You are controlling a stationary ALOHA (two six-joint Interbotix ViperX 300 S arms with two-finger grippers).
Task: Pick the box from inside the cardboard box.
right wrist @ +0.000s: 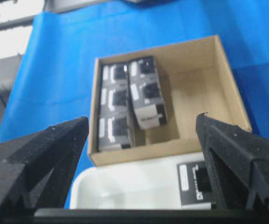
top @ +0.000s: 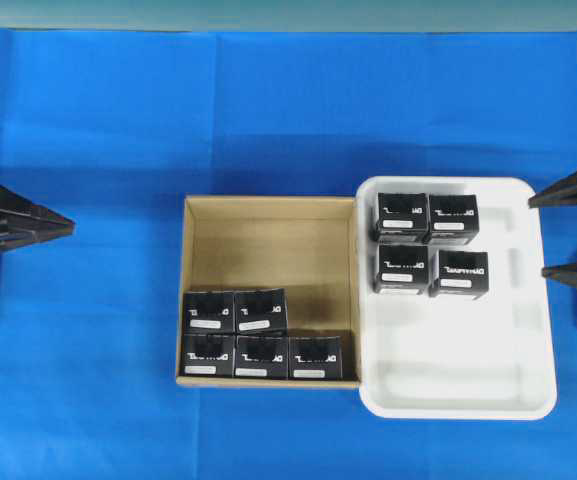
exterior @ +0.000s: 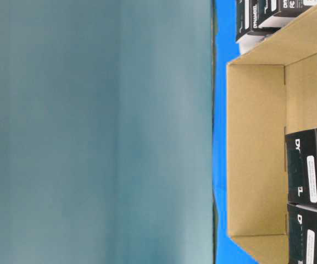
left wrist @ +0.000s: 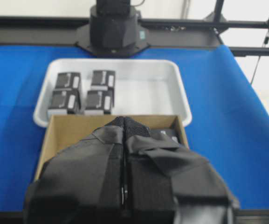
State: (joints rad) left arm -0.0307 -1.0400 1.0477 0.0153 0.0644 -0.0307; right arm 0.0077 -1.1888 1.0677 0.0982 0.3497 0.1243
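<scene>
Five boxes in carton: small black boxes (top: 235, 311) sit along the near wall of my cardboard box (top: 268, 240), rest bare.
Tray: four more in the white tray (top: 528, 300) beside it.
Right gripper (right wrist: 141, 135): spread wide, holding nothing.
Left gripper (left wrist: 124, 128): pinched closed, empty.

From table level we only get a slice of the plain brown corrugated cardboard carton (exterior: 257, 154); the right edge chops it, along with the small black cuboid boxes with white labels (exterior: 306, 176) inside. In the left wrist view, the closed black left gripper (left wrist: 124, 135) blocks most of the carton floor, so we can barely see any boxes there. The white lettering on the boxes is too small for us to read from overhead.
</scene>
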